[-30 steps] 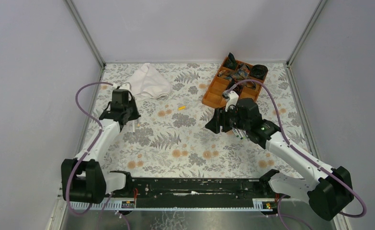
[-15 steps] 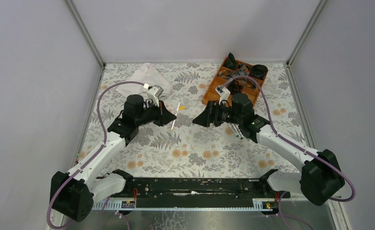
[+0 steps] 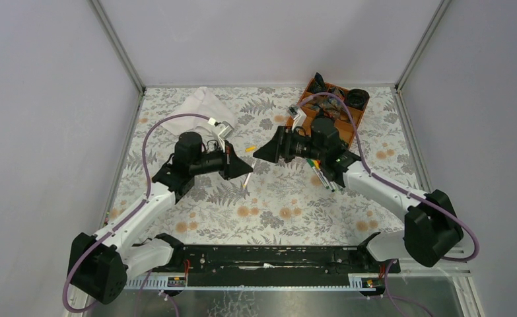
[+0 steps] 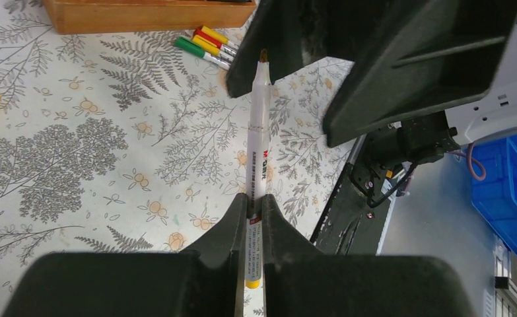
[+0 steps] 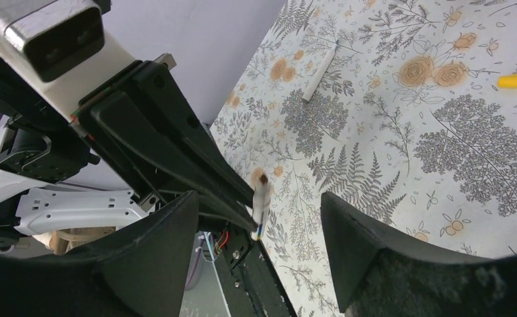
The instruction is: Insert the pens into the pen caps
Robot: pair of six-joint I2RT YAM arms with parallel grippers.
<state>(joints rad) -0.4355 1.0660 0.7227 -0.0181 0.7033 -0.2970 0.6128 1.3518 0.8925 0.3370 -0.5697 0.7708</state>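
Over the middle of the counter, things look different from a second ago. Back then my left arm was out by the left wall and my right one hung over the loose pens. Now both have swung inward and sit almost nose to nose.

My left end effector is clenched on one pen, holding it up off the counter with the dark tip forward. My right end effector is released, fingers wide with nothing in them, and that tip pokes just into the gap between them.

So the pen is presented, but I reckon the capping can't happen yet: the yellow cap lies on the counter just behind the meeting point, and nobody's holding it.

Room-wise it's tight right where the two noses meet, so any swing risks a knock on that tip. The orange tray is close behind my right wrist and the loose pens are under that forearm. The white cloth is close behind my left wrist, the walls are well apart from all this, and the patch toward the near edge looks like the freest place to move.
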